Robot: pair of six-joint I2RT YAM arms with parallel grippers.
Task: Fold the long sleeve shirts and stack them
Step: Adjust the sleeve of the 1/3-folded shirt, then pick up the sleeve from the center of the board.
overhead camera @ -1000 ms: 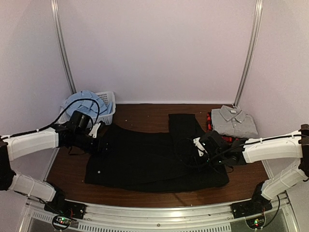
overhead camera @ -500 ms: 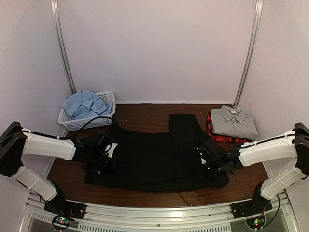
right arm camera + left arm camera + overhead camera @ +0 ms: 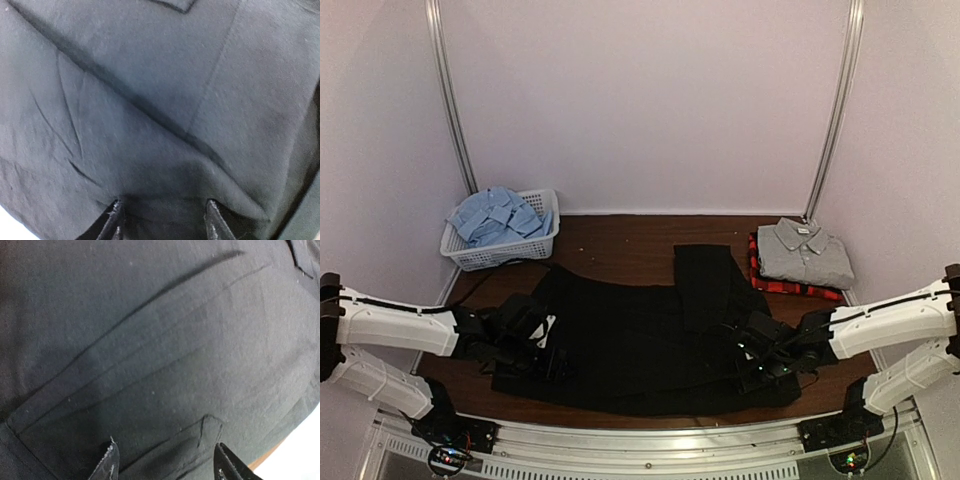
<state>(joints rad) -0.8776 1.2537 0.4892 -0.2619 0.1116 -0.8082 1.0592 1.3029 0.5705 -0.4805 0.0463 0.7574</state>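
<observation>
The black shirt (image 3: 640,335) lies spread across the middle of the table, one sleeve (image 3: 705,280) folded over its right side. My left gripper (image 3: 548,356) is low over its left part, jaws open, with flat black cloth (image 3: 165,365) beneath the tips (image 3: 167,466). On the shirt's right part, my right gripper (image 3: 752,362) is also open, and a low hump of black cloth (image 3: 165,150) lies between its tips (image 3: 164,220). The grey shirt (image 3: 805,250) lies folded on the red-and-black plaid shirt (image 3: 782,285) at the right. The light blue shirt (image 3: 498,213) is heaped in the basket.
The white mesh basket (image 3: 510,255) stands at the back left corner. The folded stack sits close to the right wall. Bare brown table (image 3: 620,235) shows behind the black shirt. The table's metal front rail (image 3: 640,440) runs just below the shirt's hem.
Both grippers have come down and toward the near edge over the black shirt. The shirt has slid slightly nearer the front rail.
</observation>
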